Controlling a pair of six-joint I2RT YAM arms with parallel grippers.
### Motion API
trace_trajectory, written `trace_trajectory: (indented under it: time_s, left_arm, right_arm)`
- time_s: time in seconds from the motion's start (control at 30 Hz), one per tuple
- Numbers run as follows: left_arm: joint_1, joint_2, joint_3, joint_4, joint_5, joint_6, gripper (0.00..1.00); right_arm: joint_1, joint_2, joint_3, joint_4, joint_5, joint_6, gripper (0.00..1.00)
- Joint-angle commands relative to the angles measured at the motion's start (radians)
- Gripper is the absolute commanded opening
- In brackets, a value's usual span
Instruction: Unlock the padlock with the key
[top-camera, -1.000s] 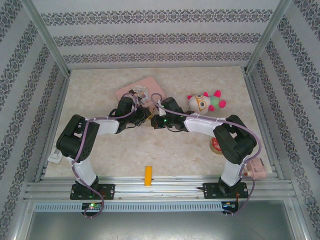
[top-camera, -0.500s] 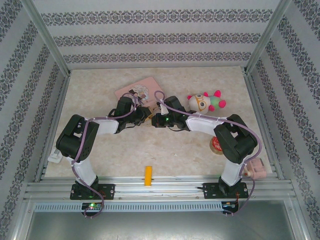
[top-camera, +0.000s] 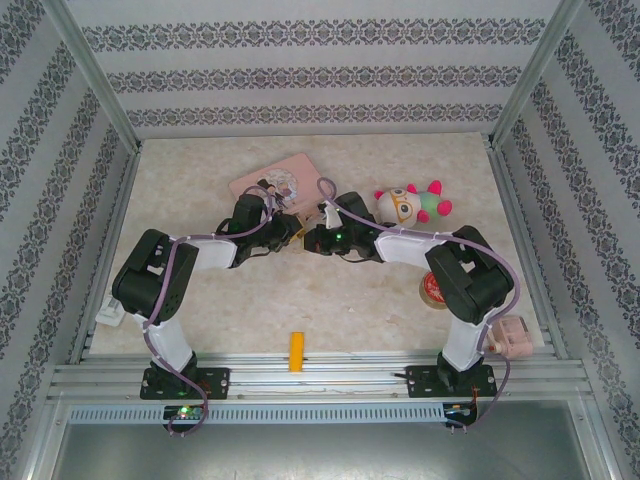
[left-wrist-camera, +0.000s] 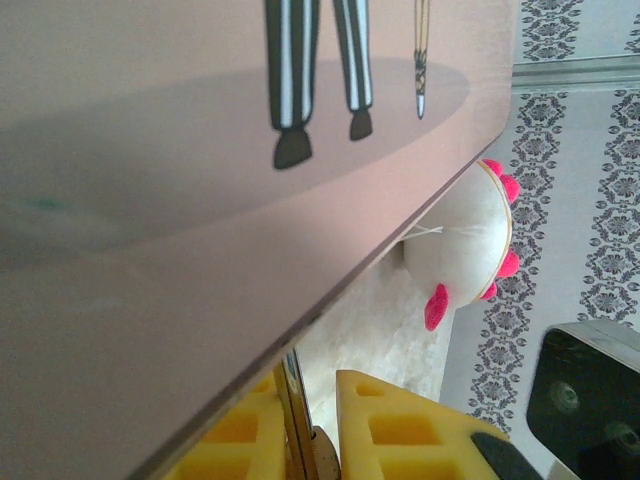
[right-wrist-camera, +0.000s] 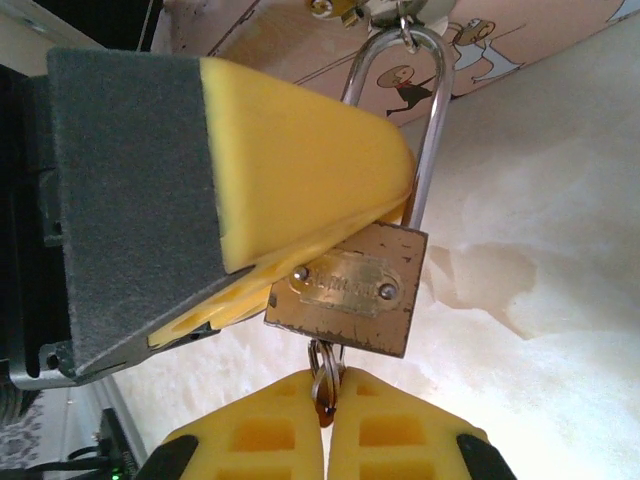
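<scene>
- Beige marbled table (top-camera: 330, 310) boxed by patterned walls; two arms bent inward, wrists meeting near table centre.
- One pink tin (top-camera: 270, 180), flat on table at 11 o'clock from that meeting point; very close across left wrist view.
- One left gripper (left-wrist-camera: 308, 415), yellow pads clamped on padlock, thin silver rod in the narrow gap between them.
- One yellow-orange block (top-camera: 296, 351) at 6 o'clock from meeting point, by near edge, well apart from both grippers.
- One padlock (right-wrist-camera: 350, 290), brass body, between the two grippers; silver shackle (right-wrist-camera: 425, 140) pointing to 12 o'clock in right wrist view, right leg entering body, left leg hidden behind a left-gripper pad.
- One key (right-wrist-camera: 322, 365) at 6 o'clock of padlock body, touching its underside.
- One right gripper (right-wrist-camera: 326, 428), pads pressed together, pinching key.
- One plush toy (top-camera: 410, 203) at 2 o'clock from meeting point.
- One tape roll (top-camera: 432, 290) at 4 o'clock, just beside right arm.
</scene>
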Motion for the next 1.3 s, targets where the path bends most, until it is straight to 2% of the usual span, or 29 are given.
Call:
trace_trajectory:
  time_s: [0.0, 0.23, 0.43, 0.57, 0.73, 0.97, 1.07, 1.17, 1.27]
  left_arm:
    - [-0.008, 0.015, -0.036, -0.031, 0.159, -0.067, 0.15]
    - [-0.008, 0.034, -0.045, 0.013, 0.172, -0.091, 0.1]
    - [-0.007, 0.02, -0.052, 0.007, 0.172, -0.087, 0.09]
    - [-0.008, 0.007, -0.057, -0.011, 0.168, -0.077, 0.18]
    - [-0.013, -0.002, -0.05, -0.031, 0.165, -0.066, 0.25]
    - [-0.018, 0.023, -0.035, -0.012, 0.161, -0.077, 0.26]
    - [-0.02, 0.031, -0.025, -0.014, 0.155, -0.076, 0.34]
    - [-0.02, 0.027, -0.023, -0.03, 0.124, -0.077, 0.38]
    - [-0.02, 0.004, -0.035, -0.048, 0.048, -0.089, 0.53]
  right_arm:
    - [-0.057, 0.036, -0.011, 0.233, 0.014, 0.098, 0.0]
    - [-0.101, 0.082, -0.066, 0.451, -0.077, 0.242, 0.0]
    - [-0.144, 0.147, -0.125, 0.754, -0.126, 0.43, 0.0]
    - [-0.16, 0.2, -0.144, 0.924, -0.138, 0.537, 0.0]
    - [-0.148, 0.216, -0.135, 0.915, -0.134, 0.527, 0.0]
    - [-0.143, 0.218, -0.131, 0.909, -0.135, 0.522, 0.0]
    - [-0.136, 0.22, -0.121, 0.894, -0.143, 0.514, 0.0]
    - [-0.13, 0.223, -0.113, 0.883, -0.143, 0.506, 0.0]
    - [-0.127, 0.227, -0.109, 0.88, -0.141, 0.506, 0.0]
